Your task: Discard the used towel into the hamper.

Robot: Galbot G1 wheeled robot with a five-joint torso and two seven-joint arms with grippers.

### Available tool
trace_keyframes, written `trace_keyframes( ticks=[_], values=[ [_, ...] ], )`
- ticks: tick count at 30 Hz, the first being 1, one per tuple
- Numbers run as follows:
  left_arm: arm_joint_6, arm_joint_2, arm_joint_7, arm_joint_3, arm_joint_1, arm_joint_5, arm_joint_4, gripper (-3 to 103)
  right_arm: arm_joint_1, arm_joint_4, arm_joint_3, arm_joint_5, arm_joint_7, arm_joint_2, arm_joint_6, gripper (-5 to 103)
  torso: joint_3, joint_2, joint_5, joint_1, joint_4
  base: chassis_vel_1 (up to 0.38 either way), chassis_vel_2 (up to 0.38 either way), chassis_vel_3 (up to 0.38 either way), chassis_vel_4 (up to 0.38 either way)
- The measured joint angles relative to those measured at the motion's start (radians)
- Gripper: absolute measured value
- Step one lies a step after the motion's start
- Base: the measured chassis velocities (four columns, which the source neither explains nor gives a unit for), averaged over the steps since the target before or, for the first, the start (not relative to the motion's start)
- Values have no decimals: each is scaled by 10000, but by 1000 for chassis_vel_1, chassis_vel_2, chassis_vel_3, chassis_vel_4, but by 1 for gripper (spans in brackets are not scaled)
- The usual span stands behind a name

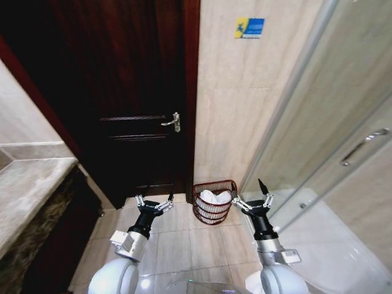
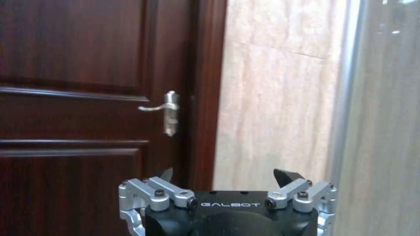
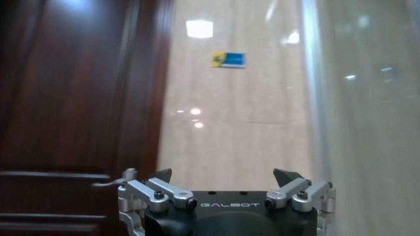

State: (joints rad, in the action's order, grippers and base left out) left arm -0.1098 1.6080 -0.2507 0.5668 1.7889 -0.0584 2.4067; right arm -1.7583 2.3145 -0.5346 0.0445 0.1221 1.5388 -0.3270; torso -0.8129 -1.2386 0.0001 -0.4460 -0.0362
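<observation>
Beige tiled floor (image 1: 184, 245) holds hamper (image 1: 214, 203) beside dark door (image 1: 122, 92).

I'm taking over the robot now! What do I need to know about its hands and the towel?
Left end effector: open, holding nothing, raised over the floor tiles left of the hamper.
Right end effector: open, holding nothing, just right of the hamper.
Hamper: on the floor against the wall, beside the door.
Done: white towel lies inside the hamper.
Left: nothing seems to remain.
</observation>
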Motion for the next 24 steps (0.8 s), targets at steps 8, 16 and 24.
trace_keyframes(
  ticks=[8, 16, 24],
  values=[
    [0, 0, 0, 0, 0, 0, 0, 100, -257, 617, 177, -301, -647, 558, 268, 100, 76, 134, 0, 62, 0, -97, -108, -124, -117],
    [0, -1, 0, 0, 0, 0, 0, 100, -148, 453, -120, 417, -899, 690, 400, 100, 137, 253, -1, 112, 0, -122, -116, -129, -130],
    [0, 0, 0, 0, 0, 0, 0, 100, -140, 849, -66, 293, -854, 693, 542, 100, 203, 372, -2, 172, -1, -133, -128, -126, -126]
  ],
)
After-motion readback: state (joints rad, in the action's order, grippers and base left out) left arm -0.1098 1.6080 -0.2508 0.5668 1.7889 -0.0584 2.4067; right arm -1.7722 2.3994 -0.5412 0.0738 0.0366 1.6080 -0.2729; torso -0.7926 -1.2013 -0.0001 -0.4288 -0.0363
